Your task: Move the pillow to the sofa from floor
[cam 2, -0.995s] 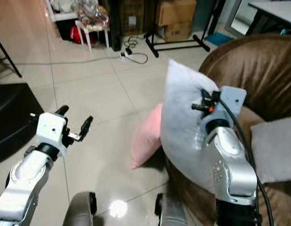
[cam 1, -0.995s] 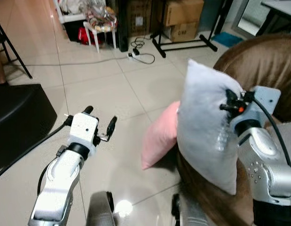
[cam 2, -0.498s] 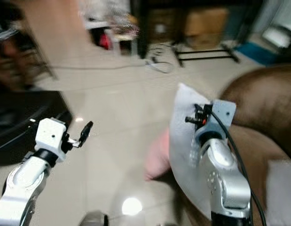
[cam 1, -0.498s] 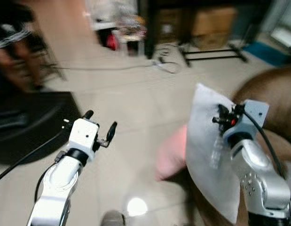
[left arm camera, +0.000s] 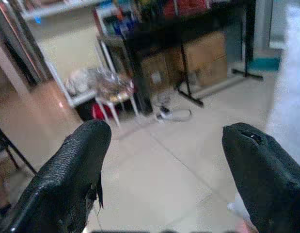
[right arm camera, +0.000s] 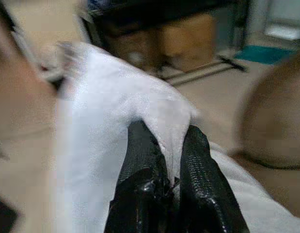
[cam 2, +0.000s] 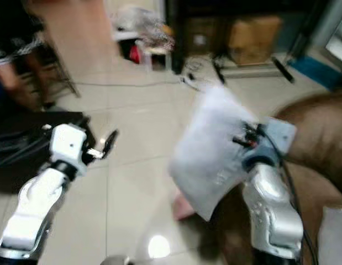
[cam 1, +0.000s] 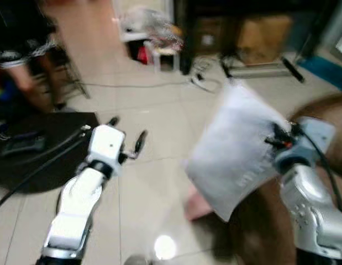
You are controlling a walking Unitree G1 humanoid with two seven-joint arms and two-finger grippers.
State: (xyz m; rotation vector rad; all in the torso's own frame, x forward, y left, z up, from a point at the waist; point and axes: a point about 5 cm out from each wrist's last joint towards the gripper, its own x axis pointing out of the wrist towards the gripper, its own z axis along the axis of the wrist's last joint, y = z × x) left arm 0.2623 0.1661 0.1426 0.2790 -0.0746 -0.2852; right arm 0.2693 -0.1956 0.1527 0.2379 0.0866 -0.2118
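A white pillow point(cam 1: 234, 149) hangs in the air in front of the brown sofa point(cam 2: 320, 138), tilted with its bottom swung out away from the sofa. My right gripper point(right arm camera: 164, 150) is shut on a fold of the pillow point(right arm camera: 116, 107) at its edge. A pink pillow point(cam 1: 197, 204) lies on the tiled floor below, mostly hidden by the white one. My left gripper point(cam 1: 126, 135) is held up over the floor on the left, open and holding nothing; its two black fingers point(left arm camera: 82, 165) stand wide apart.
A black padded seat with a cable lies at the left. A person's legs point(cam 1: 27, 72) stand by a chair at the far left. Cardboard boxes point(cam 1: 259, 33), a black stand and a power strip lie at the back. Another light pillow point(cam 2: 333, 237) rests on the sofa.
The camera has turned and the views are blurred. The white pillow has swung from upright to a tilt, its top leaning right. The left arm has risen slightly.
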